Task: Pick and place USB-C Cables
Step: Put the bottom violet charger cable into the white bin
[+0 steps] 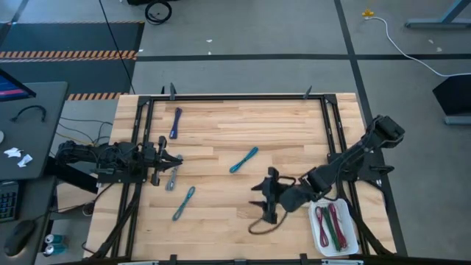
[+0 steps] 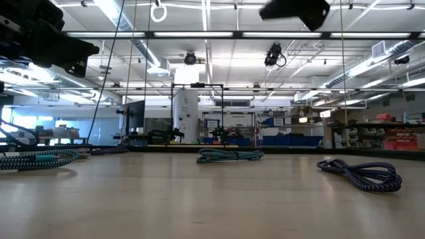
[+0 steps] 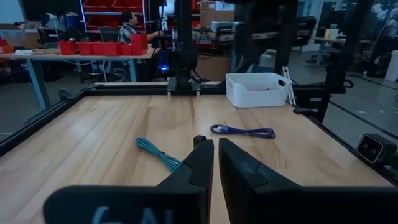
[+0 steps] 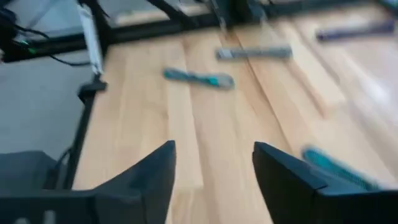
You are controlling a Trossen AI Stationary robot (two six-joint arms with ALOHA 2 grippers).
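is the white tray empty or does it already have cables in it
Not empty: the high view shows the white tray at the table's right corner holding several red and green cables.

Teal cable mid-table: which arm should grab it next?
Right, probably. Its hand is open, empty and nearest the teal cable, with the tray beside that arm. The left hand is shut over the table's left side.

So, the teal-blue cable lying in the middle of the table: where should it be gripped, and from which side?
Grip the teal-blue cable at its middle, coming straight down from above. It lies flat on the table as a slim, long bundle set on a diagonal, so the jaws should close across its narrow width. Holding the middle should keep it balanced.
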